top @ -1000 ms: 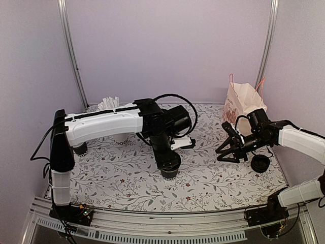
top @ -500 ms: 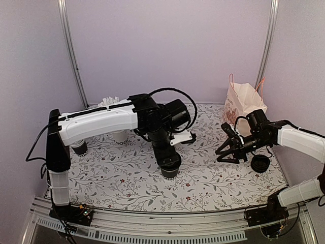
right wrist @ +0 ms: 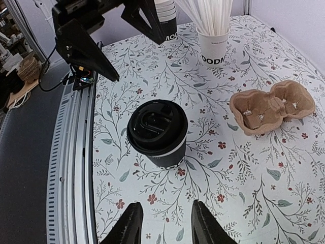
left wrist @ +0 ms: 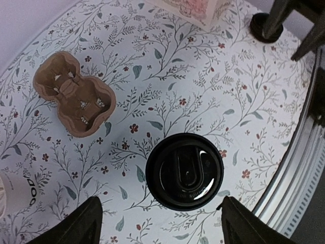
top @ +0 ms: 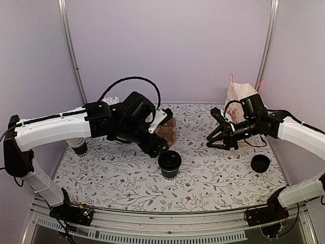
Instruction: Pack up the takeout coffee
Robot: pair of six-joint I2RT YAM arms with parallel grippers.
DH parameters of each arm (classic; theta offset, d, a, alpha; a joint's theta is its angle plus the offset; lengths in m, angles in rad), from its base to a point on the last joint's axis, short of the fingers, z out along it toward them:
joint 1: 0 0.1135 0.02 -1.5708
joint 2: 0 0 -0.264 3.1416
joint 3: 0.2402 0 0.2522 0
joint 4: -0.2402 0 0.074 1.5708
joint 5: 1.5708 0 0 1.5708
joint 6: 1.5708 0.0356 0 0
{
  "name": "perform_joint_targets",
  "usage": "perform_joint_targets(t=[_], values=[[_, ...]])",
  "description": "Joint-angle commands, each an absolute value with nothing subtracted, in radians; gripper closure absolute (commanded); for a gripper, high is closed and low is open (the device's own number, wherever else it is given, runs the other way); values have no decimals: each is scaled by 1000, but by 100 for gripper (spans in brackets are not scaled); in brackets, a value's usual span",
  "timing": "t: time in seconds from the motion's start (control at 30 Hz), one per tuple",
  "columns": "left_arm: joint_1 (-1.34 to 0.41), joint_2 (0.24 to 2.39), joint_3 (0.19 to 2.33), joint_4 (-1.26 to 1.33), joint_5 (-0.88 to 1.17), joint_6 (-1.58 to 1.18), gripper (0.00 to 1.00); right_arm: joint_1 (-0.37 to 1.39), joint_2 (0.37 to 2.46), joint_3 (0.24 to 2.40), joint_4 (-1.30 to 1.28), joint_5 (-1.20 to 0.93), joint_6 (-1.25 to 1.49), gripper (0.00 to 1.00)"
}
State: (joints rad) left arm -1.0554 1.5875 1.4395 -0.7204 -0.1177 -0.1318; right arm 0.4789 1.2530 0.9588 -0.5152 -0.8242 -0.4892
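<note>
Fingertips (left wrist: 84, 223) of the left gripper (left wrist: 161, 203) stand wide apart with nothing between them. Its wrist view looks straight down on the takeout coffee (left wrist: 184, 171), whose glossy black lid fills the lower middle of the picture. The right gripper (right wrist: 166, 203) is also parted and empty, though more narrowly, and points at the same cup from the other side. From overhead the cup stands upright on the flowered table (top: 117, 183), near the front and about midway across. The left gripper is just behind and to the left of it, and the right gripper is well off to its right, in the air. Only the overhead view shows the whole paper bag (top: 241, 99), upright at the far right; the left wrist view catches just its bottom edge. A brown pulp cup carrier (top: 166, 131) lies behind the coffee, close to it but not touching. A low stack of black lids (top: 260, 163) sits near the right edge, in front of the bag. The right wrist view alone gives a clear look at the straw holder (right wrist: 216, 43) full of white straws. Beside it is a stack of cups (right wrist: 165, 18), partly hidden by the left gripper; overhead, the left arm hides most of the holder.
</note>
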Motion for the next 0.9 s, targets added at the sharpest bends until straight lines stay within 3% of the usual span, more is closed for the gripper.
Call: perform_joint_targets(t=[0.0,0.1,0.27,0.53,0.87], values=[[-987,1496,1240,-322,-64,-471,18,548,1334,1050,-434,-738,-325,67],[-967,1453,1076,-118,-18,-631,19,567,1440,1123,-435,-790,-231,69],[-968,1456,989,14,49,-719,19,580,1597,1216,-486,-879,-179,69],[-962,1471,955,3,17,-759,19,582,1761,1316,-585,-989,-184,65],[-958,1522,942,-31,68,-777,30,611,1856,1356,-616,-1055,-170,64]])
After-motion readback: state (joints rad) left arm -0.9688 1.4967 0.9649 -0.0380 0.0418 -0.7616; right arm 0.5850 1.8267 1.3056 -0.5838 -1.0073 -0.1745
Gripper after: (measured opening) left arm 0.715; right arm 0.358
